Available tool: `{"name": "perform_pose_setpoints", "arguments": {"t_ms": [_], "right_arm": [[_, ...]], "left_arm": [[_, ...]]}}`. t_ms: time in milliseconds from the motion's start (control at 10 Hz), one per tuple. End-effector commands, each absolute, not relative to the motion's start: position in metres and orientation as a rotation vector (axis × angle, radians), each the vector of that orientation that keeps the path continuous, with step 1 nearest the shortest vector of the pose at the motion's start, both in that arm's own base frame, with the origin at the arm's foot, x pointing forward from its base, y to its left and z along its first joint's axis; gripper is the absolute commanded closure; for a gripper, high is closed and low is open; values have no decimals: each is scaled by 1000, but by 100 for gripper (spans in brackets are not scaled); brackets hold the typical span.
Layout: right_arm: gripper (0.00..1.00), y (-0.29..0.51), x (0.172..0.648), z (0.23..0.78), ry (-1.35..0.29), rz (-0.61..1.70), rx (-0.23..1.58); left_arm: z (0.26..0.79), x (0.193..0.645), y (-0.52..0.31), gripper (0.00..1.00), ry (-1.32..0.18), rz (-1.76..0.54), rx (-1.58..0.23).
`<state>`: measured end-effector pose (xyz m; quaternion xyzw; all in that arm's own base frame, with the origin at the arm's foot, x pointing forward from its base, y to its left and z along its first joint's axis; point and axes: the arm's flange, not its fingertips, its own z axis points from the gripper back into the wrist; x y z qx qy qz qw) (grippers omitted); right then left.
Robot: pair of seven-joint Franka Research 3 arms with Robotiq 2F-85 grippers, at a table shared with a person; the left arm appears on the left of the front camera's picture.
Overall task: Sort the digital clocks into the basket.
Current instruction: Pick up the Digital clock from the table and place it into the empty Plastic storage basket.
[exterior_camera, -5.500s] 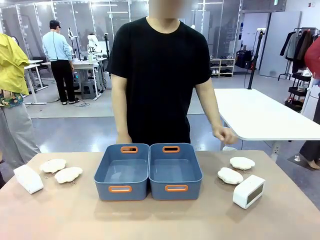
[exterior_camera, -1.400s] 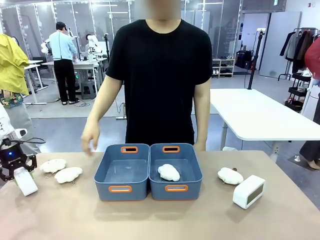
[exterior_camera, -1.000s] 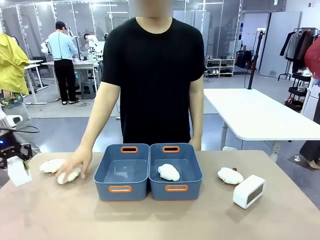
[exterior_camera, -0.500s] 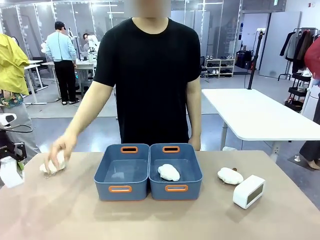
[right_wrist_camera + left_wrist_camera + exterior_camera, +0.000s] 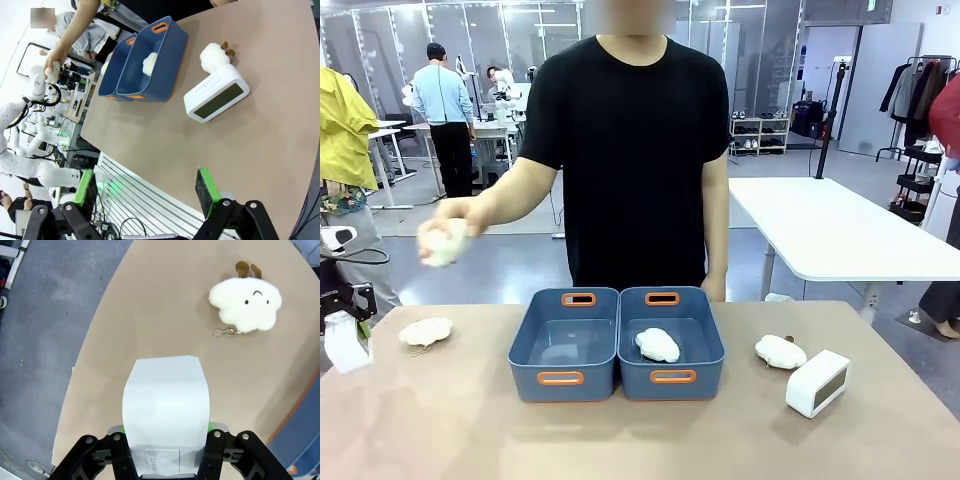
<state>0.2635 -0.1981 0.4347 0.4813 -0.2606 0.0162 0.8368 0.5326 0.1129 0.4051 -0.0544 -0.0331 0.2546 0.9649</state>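
The task was barely begun: neither digital clock had reached a basket. The left end effector (image 5: 166, 430) was clamped on the first clock (image 5: 165, 395), its green pads pressed against the clock's two sides. It held the clock over the far-left edge of the worktop (image 5: 640, 440), well apart from the bins. The second clock (image 5: 817, 382) sat untouched on the near right of the worktop, screen facing the robot. The right end effector (image 5: 145, 187) hovered near that side with its fingers wide apart and nothing between them.

Two blue baskets stood touching at the middle. The left basket (image 5: 525, 345) was empty, while the right basket (image 5: 712, 372) held one plush toy (image 5: 658, 344). That suggested the left one was meant for the clocks. The person's hand (image 5: 445, 238) was raised over the left side, holding another plush. One plush (image 5: 425, 331) lay on the left of the worktop and one (image 5: 780, 351) just beside the second clock.

Both clocks were left to carry and drop.
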Motion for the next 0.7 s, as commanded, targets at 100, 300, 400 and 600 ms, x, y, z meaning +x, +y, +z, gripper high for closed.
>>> {"name": "perform_pose_setpoints", "arguments": {"t_ms": [100, 300, 400, 600], "right_arm": [[0, -197, 263, 435, -556, 42, 1025], [0, -197, 263, 435, -556, 42, 1025], [0, -197, 263, 435, -556, 42, 1025], [0, -197, 263, 435, -556, 42, 1025]], "left_arm": [[409, 535, 111, 100, -78, 526, -110], [409, 535, 111, 100, -78, 526, -110], [409, 535, 111, 100, -78, 526, -110], [409, 535, 111, 100, -78, 526, -110]]}}
